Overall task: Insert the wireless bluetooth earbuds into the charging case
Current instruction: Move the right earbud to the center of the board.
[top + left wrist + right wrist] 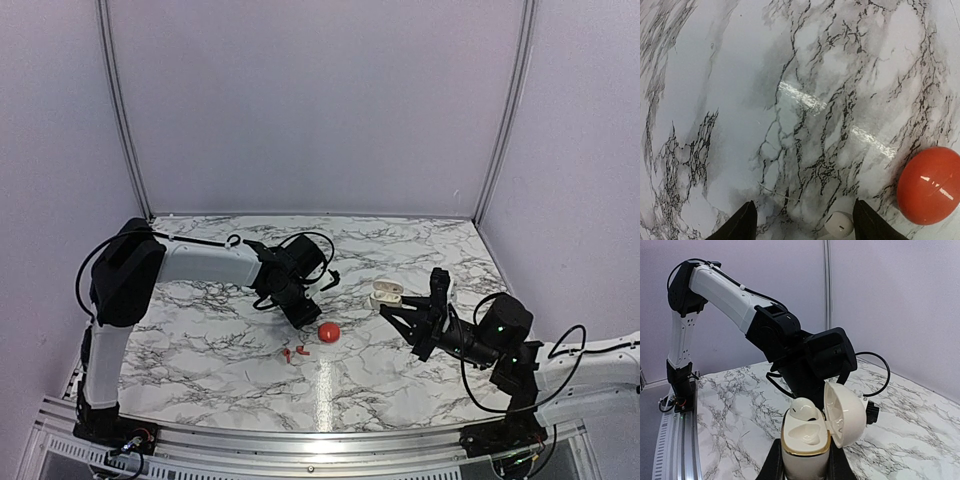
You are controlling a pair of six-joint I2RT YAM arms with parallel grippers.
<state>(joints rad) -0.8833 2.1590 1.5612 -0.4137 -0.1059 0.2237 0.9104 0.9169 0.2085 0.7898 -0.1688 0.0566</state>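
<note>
Evidently pre-pickup: right gripper (805, 469) clamps the open charging case (805, 440); left gripper (802, 226), jaws apart, needs the earbud (295, 352) beside the red ball (930, 185).

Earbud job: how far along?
Done: right gripper holds the charging case open, one white earbud apparently seated. In hand: open left gripper straddles a second white earbud on the table, ungrasped. Left: grasp it, fill the empty slot.
</note>
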